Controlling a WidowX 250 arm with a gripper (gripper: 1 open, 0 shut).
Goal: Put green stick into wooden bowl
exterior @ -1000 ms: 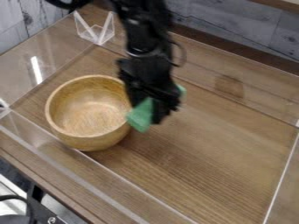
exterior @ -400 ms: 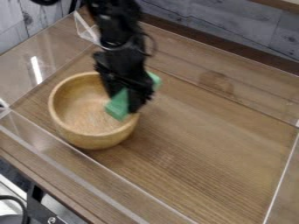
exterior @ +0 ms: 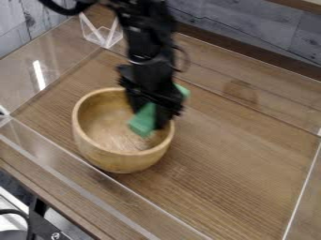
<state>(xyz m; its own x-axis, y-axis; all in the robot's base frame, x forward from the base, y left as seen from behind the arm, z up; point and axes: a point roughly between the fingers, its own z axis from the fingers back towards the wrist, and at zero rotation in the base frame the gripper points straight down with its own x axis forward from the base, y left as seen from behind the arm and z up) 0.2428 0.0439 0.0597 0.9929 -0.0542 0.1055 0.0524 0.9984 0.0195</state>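
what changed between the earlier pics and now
The wooden bowl has slid right in the picture and toward the camera. The green stick went from beside the bowl's right rim to over its hollow; the gripper swung left with it, then partly back right. No letting go shows. The clear object at the top left stayed put.

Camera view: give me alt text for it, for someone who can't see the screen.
A black gripper, shut on the green stick, holds it over the right side of the wooden bowl. The bowl stands on a wooden table.
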